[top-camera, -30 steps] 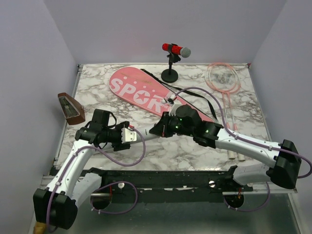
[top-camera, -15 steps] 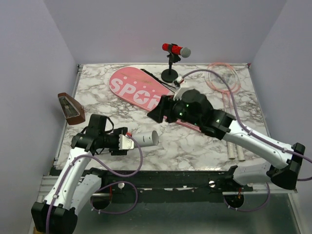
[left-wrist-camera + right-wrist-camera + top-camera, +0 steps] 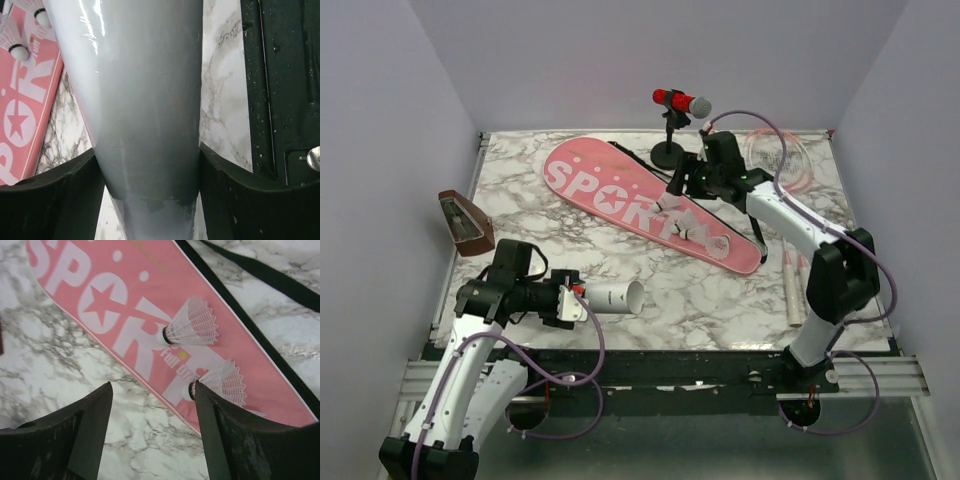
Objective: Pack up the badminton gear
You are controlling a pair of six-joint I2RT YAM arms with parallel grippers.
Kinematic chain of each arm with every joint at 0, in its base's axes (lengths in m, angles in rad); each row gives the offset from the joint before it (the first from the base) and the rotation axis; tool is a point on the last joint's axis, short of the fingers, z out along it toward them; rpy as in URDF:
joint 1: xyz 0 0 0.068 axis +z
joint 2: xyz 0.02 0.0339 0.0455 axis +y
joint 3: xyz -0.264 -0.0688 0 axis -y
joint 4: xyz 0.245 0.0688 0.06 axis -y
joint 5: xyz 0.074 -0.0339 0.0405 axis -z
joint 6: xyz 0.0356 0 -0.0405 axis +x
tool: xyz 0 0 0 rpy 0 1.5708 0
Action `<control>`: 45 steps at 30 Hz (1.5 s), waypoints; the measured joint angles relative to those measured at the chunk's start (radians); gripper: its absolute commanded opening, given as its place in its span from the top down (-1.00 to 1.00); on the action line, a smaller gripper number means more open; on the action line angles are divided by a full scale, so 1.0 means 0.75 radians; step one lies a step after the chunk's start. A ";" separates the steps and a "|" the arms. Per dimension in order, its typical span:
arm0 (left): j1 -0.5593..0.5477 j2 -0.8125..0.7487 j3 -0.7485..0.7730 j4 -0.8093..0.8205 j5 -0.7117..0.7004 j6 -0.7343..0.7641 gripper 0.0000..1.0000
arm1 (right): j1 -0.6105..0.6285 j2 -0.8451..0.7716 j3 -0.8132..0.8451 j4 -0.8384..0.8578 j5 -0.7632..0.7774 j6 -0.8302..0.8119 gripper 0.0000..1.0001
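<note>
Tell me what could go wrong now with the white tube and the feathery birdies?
The shuttlecocks lie loose on the pink bag, so the open right gripper above them might squash their feathers or knock them off. The left gripper holds the white tube near one end, so its free end might droop or slip.

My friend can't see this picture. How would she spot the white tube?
Look at the near-left part of the marble table, by the left gripper. The white tube lies sideways in its grip. It is fat and hollow, unlike the thin white racket handles on the right.
</note>
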 measured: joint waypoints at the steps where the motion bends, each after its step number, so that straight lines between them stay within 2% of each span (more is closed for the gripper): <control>1: 0.001 -0.003 0.011 -0.001 0.009 -0.004 -0.08 | -0.009 0.054 0.000 0.002 -0.013 -0.016 -0.49; 7: 0.001 -0.036 0.031 -0.005 0.036 -0.031 -0.04 | -0.041 0.243 0.002 0.030 -0.057 -0.103 -0.49; 15: 0.001 -0.071 0.031 -0.020 0.043 -0.033 -0.04 | -0.073 0.305 0.032 0.127 -0.084 -0.169 -0.47; 19: 0.001 -0.065 0.031 -0.021 0.043 -0.033 -0.04 | -0.094 0.353 0.069 0.185 -0.117 -0.179 -0.33; 26: 0.001 -0.059 0.003 -0.019 0.042 -0.031 -0.04 | -0.116 0.501 0.157 0.224 -0.199 -0.166 -0.25; 31: 0.001 -0.068 -0.011 -0.018 0.040 -0.031 -0.04 | -0.119 0.533 0.169 0.226 -0.241 -0.144 -0.06; 35: 0.001 -0.069 -0.020 -0.008 0.038 -0.032 -0.04 | -0.119 0.533 0.169 0.249 -0.276 -0.119 0.24; 40: 0.001 -0.069 -0.047 0.023 0.020 -0.038 -0.04 | -0.119 0.533 0.166 0.267 -0.324 -0.096 0.37; 45: 0.001 -0.069 -0.068 0.078 -0.017 -0.074 -0.04 | -0.119 0.533 0.126 0.300 -0.360 -0.068 0.65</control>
